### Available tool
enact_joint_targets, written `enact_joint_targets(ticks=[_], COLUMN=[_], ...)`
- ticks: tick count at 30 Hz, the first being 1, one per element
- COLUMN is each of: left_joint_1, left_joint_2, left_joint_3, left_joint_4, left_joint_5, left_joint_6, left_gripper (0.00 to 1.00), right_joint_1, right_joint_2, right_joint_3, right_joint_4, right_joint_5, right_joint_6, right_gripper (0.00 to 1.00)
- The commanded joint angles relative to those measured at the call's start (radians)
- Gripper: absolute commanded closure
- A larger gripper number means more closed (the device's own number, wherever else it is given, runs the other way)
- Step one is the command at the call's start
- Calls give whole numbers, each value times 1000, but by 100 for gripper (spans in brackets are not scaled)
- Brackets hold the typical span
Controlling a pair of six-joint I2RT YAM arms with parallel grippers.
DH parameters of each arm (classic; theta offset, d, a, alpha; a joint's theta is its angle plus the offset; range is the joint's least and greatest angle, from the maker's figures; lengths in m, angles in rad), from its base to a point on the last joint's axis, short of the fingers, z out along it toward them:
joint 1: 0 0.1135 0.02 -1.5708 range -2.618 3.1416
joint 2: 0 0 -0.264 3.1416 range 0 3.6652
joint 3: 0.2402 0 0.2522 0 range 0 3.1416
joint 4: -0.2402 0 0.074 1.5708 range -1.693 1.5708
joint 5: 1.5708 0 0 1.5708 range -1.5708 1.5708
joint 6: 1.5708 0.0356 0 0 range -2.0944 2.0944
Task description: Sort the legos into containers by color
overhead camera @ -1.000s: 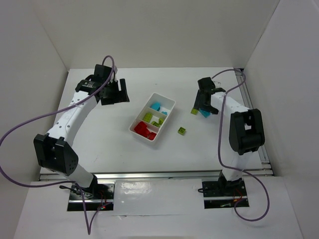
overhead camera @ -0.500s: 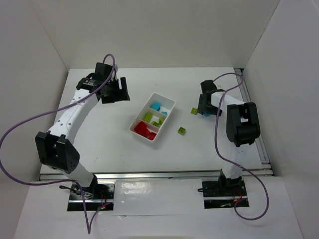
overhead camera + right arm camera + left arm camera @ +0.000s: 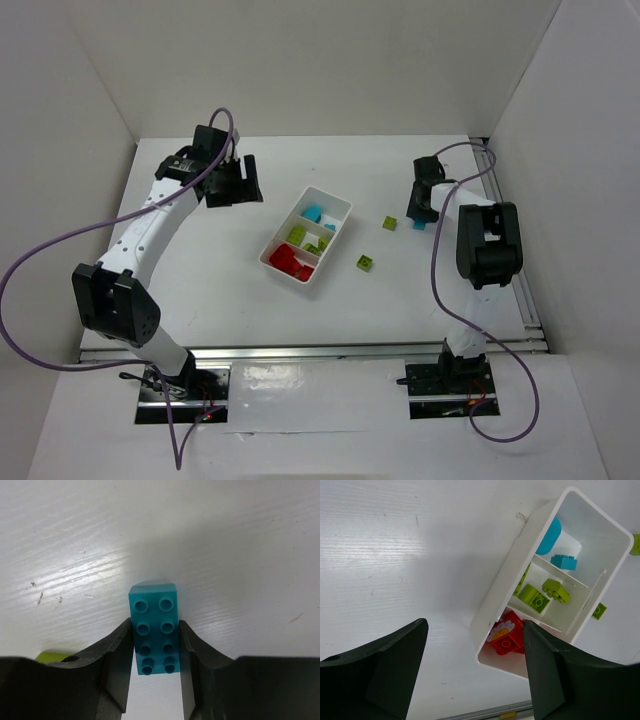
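The right gripper (image 3: 155,640) has edged toward the upper right and clamped the cyan brick (image 3: 152,605); left gripper (image 3: 475,625) gapes wide.

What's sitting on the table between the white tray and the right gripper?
In the top view, two yellow-green bricks lie between the tray and the right gripper, which grips a cyan brick.

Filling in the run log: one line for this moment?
right jaws: shut on cyan brick | left jaws: open, beside tray | loose: two green bricks
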Motion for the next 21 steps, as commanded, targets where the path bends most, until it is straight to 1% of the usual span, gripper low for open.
enact_joint_targets(ticks=[1,4,5,7,9,10,11,12,13,17,21], left_joint_1=[-6,-6,-6,-6,-6,-6,-6,-6,-6,-6,-6], left_joint_2=[8,8,8,8,8,8,8,-1,-1,-1,-20], left_joint_3=[36,36,36,36,36,36,36,46,46,46,36], left_joint_4=[-6,-6,-6,-15,-15,-15,-24,-24,-24,-24,-24], left_joint_5=[-5,-5,-5,-16,-28,-37,-37,-48,-48,-57,-57], left_joint_6=[-2,-2,-2,-2,7,7,7,7,7,7,7], left_gripper=[14,14,14,14,14,14,14,14,14,14,14], right_joint_1=[3,3,3,21,70,98,130,194,223,366,495], right_joint_2=[-5,-37,-52,-121,-181,-242,-268,-291,-325,-336,-267], right_joint_3=[-15,-15,-15,-24,-36,-36,-47,-47,-47,17,98], right_joint_4=[44,29,17,3,-8,-8,-17,-26,-26,-26,-37], right_joint_5=[-30,-30,-30,-30,-39,-39,-19,5,15,15,25], right_joint_6=[-5,18,31,59,73,85,85,96,107,116,116], right_gripper=[63,76,78,78,79,79,79,79,79,79,78])
